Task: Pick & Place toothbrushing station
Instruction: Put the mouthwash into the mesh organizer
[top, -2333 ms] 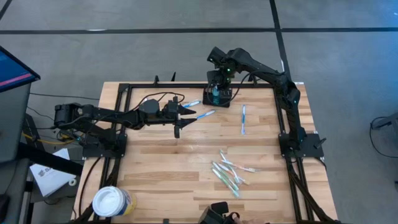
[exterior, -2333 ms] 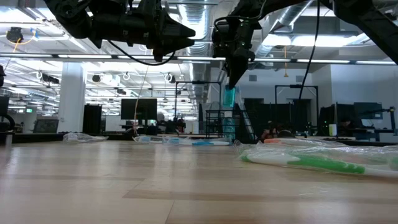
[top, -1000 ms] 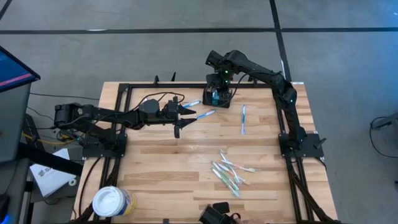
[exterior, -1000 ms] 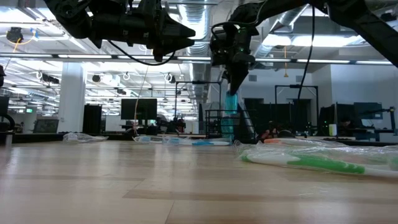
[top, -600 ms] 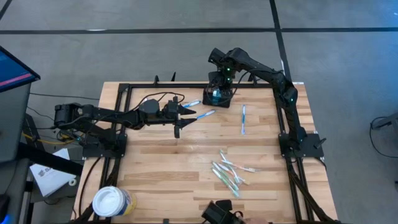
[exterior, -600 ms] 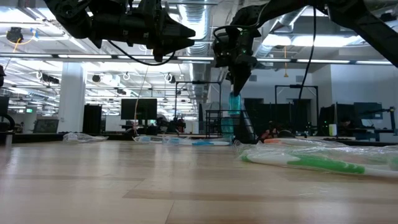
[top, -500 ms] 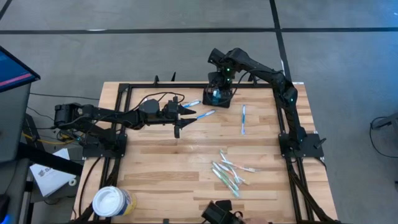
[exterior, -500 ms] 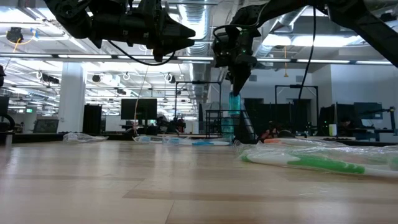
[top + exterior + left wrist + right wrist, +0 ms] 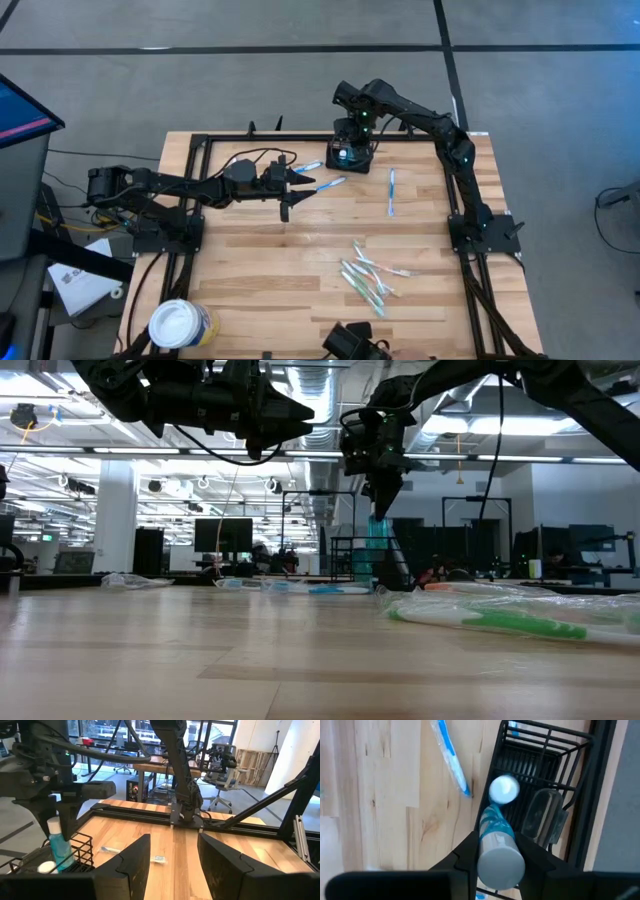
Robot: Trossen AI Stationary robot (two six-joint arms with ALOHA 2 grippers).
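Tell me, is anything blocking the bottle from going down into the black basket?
Nothing visible blocks it. The right gripper holds the blue bottle upright over the basket, its bottom already inside. A white round thing sits beside it.

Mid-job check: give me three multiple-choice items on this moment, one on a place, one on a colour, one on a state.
1. Where is the black wire caddy?
A. far edge of the table
B. near edge, beside the white tub
C. on the floor

2. What colour is the liquid in the bottle at the caddy?
A. red
B. teal-blue
C. yellow

3. What is the right pincer doing?
A. hanging empty
B. holding a toothbrush
C. gripping the bottle

Answers:
1 A, the high view shows it against the far frame rail.
2 B, seen in the left wrist view.
3 C, its fingers clamp the bottle's cap.
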